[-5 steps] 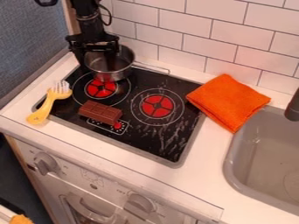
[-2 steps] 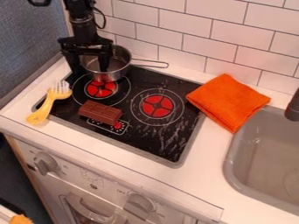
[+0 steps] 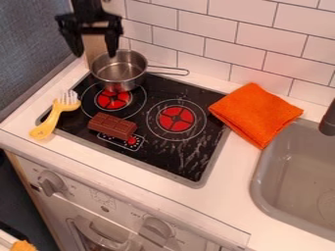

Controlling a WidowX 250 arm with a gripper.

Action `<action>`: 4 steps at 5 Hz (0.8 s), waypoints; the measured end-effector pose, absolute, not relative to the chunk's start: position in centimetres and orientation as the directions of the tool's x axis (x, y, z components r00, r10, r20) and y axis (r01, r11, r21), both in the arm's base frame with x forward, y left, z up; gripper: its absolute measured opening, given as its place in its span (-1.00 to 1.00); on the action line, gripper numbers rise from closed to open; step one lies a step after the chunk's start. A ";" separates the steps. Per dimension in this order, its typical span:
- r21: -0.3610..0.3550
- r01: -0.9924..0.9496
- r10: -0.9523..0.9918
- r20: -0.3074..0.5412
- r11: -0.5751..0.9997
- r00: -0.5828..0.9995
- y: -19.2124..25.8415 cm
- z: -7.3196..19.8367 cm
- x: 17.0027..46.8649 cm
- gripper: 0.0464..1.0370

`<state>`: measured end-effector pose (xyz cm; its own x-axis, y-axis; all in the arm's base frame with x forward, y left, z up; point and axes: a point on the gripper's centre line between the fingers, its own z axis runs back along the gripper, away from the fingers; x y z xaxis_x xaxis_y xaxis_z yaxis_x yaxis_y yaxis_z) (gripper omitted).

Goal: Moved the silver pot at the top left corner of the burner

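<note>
Can follow the arm (image 3: pixel 87 7) only to the view's top edge, above the bench's (image 3: pixel 212 201) back left corner. Cannot see the hob's (image 3: pixel 196 159) back left corner behind the pot (image 3: pixel 118 83), its back right corner beneath the cloth (image 3: pixel 255 115), or part of the control panel (image 3: pixel 122 143) under the chocolate bar (image 3: pixel 111 126). Cannot see all of the sink (image 3: pixel 294 171) or tap (image 3: pixel 329 120), cropped at the right. Cannot read the tiny marks near the knob (image 3: pixel 51 184) below the bench's front edge, or identify the cropped orange thing (image 3: pixel 23 246).

the black arm (image 3: pixel 86 7) enters at the top edge, end effector (image 3: pixel 95 54) pointing down, fingers (image 3: pixel 113 41) apart.
</note>
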<state>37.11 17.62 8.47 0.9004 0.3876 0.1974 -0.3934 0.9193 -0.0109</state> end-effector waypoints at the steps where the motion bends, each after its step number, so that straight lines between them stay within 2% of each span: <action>1: -0.023 -0.405 0.398 0.249 0.914 0.883 17.2 10.8 36.4 0.93; 4: -0.023 -0.409 0.400 0.259 0.912 0.879 17.4 11.3 36.3 0.93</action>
<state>36.30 17.36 11.25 0.8790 0.4005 0.2589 -0.4090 0.9123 -0.0227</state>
